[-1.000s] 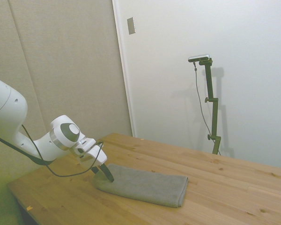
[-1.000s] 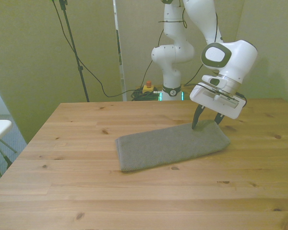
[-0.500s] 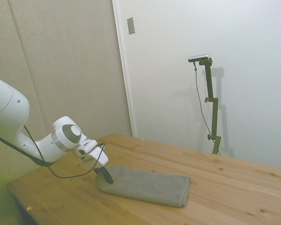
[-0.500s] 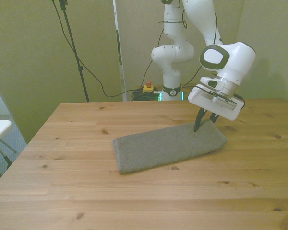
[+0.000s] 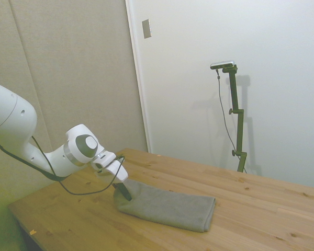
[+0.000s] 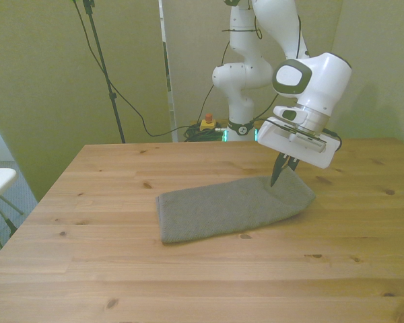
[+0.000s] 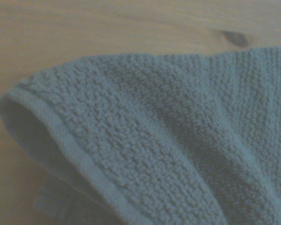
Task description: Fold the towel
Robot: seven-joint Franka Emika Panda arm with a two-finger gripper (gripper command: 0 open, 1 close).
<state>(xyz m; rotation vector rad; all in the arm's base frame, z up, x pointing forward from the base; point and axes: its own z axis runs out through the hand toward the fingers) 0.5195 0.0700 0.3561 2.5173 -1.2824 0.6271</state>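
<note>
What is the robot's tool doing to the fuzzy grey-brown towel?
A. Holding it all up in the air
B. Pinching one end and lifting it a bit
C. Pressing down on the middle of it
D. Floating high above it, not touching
B: the tool is shut on one end of the thick grey-brown terry towel, which humps up there while the rest lies flat on the wooden table.

The towel [image 7: 178,140] overruns the wrist view's edges; its underside is hidden.

Towel [image 6: 230,207] on table [image 6: 121,269], gripper [image 6: 281,173] atop
</note>
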